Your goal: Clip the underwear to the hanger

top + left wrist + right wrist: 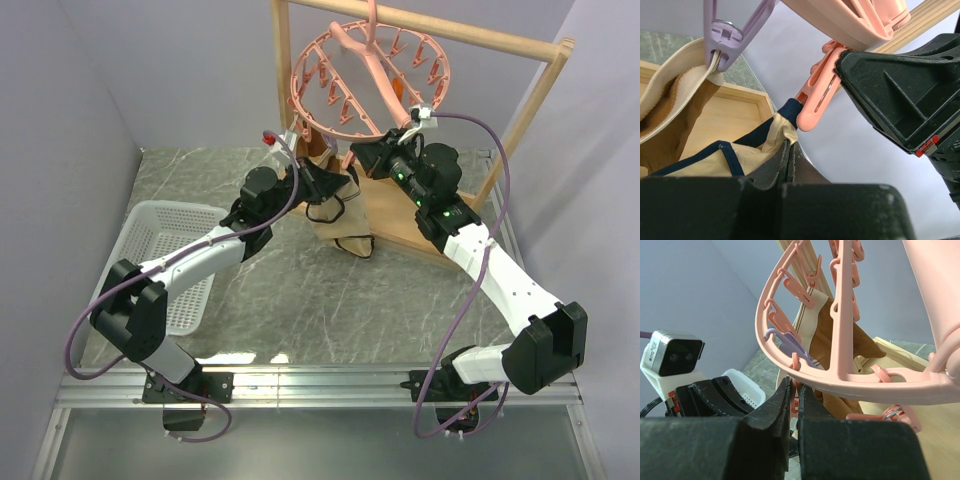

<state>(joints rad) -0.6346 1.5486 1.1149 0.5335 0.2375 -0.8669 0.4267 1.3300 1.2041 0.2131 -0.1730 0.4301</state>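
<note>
I had the left gripper jaws clamped on the underwear. Right gripper jaws, nearly closed, pinched a hanger peg.

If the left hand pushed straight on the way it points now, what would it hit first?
Probably the pink clip peg on the hanger, just beyond the underwear the left hand grips; depth is hard to judge.

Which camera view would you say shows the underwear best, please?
The left wrist view: the underwear fills the lower left, dark trim clear, pinched in the left fingers with a corner at a pink peg. The top external view shows it small, hanging under the hanger. The right wrist view does not clearly show it.
</note>
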